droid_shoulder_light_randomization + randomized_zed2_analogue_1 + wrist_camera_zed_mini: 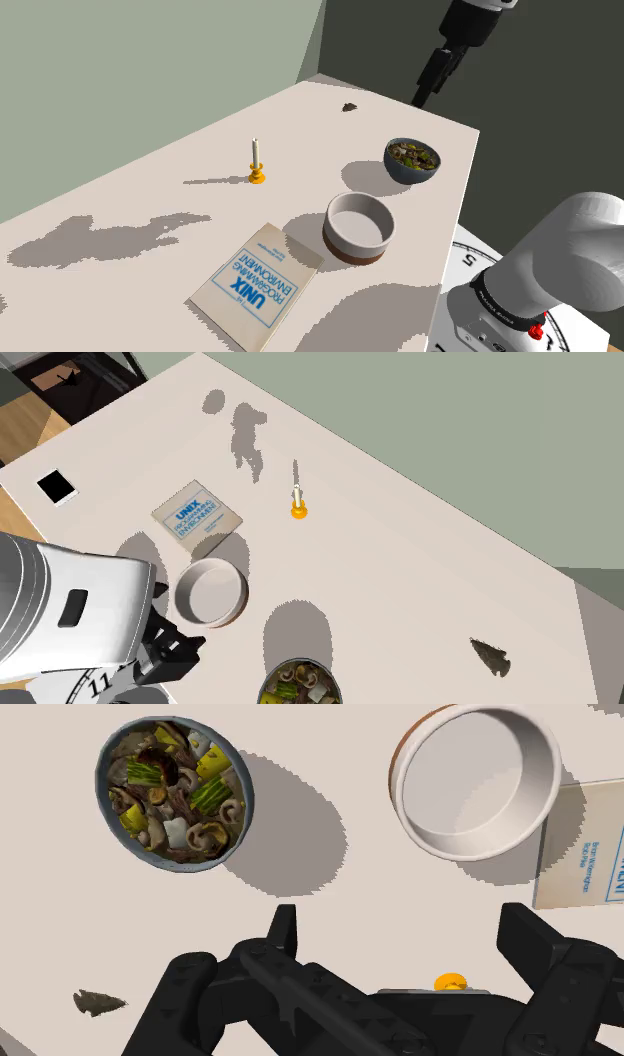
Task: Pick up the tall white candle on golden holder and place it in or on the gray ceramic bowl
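Candle, white on an orange-gold holder: upright on the table, untouched; gripper hangs above, well apart from it, jaws spread and empty.
By size: UNIX book flat near pale empty bowl; grey-blue food bowl beyond; candle clear of both bowls; small dark object, possibly a stone point.

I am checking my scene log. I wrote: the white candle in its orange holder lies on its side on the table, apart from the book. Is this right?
Not quite. The shoulder view shows the white candle standing upright in its orange holder, not lying on its side. The rest holds: it is on the table, apart from the book.
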Action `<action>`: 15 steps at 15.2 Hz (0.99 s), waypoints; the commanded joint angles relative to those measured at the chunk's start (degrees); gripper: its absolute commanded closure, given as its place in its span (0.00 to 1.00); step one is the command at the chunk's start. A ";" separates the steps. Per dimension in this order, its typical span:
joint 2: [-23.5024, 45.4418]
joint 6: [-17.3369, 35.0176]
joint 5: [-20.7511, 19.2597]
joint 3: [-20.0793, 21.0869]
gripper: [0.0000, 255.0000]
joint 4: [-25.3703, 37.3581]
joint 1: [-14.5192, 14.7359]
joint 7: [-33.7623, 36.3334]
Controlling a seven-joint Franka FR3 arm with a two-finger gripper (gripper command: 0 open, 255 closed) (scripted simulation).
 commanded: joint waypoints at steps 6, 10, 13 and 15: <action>10.46 6.12 0.22 1.49 0.00 3.37 1.30 -1.62; 19.04 10.02 0.04 2.82 0.00 7.26 2.20 -2.73; 25.54 12.32 -0.38 3.88 0.00 10.85 2.83 -3.42; 29.90 13.55 -0.81 4.58 0.00 13.55 3.28 -3.80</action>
